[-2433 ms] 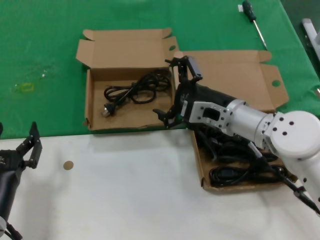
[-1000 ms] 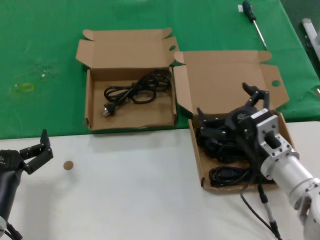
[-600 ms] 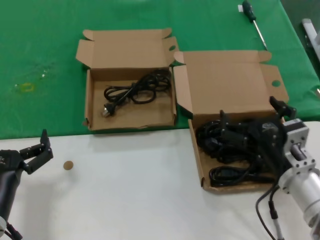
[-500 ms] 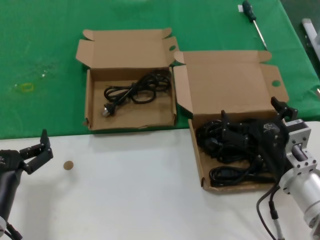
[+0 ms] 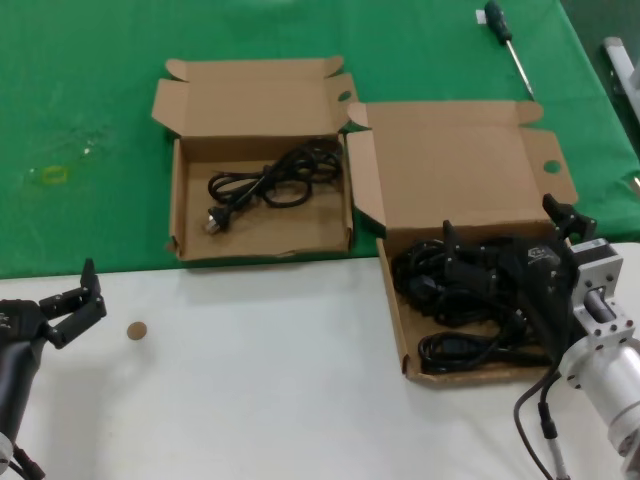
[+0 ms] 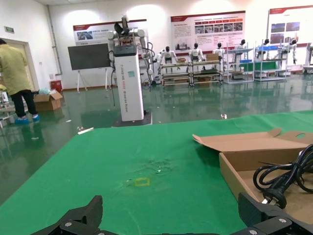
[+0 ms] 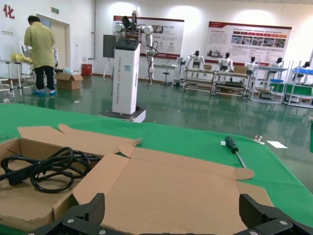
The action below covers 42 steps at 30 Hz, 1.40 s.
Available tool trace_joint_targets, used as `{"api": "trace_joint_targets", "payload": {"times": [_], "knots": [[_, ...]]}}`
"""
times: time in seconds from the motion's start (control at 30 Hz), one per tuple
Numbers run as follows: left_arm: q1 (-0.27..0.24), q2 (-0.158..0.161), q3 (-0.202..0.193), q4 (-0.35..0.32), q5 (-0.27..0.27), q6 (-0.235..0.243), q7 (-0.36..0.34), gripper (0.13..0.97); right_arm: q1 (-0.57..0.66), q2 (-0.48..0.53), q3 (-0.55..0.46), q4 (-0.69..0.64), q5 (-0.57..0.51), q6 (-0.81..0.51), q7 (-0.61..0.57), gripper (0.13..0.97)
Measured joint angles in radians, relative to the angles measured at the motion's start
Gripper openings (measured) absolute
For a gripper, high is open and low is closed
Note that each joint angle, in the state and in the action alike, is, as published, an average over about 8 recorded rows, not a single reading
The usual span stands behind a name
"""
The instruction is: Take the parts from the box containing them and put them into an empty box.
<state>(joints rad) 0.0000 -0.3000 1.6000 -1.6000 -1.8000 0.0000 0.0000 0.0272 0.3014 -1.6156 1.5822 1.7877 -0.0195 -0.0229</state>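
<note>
Right gripper [image 5: 510,252] sits spread open over the wide box [image 5: 455,165], hiding some cords [image 5: 450,350]; left gripper [image 5: 68,300] open, idle.

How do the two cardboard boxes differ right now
The wider box has a tall lid panel; the smaller box has a short one. The wider box holds a heap of black cords, the smaller box a single cord. The right gripper is open over the wider box; nothing reaches into the smaller box. Both are brown and open.

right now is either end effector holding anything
Nothing is held. The right end effector is open above the black coiled power cords in the wider brown cardboard box; the left end effector is open, idle.
</note>
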Motion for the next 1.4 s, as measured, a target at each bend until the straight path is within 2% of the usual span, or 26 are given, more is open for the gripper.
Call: {"api": "trace_joint_targets", "payload": {"times": [1.4], "knots": [[0.0, 0.0, 0.0, 0.0, 0.0, 0.0, 0.0, 0.966, 0.0, 0.0, 0.0, 0.0, 0.0, 0.0, 0.0, 0.966]]}}
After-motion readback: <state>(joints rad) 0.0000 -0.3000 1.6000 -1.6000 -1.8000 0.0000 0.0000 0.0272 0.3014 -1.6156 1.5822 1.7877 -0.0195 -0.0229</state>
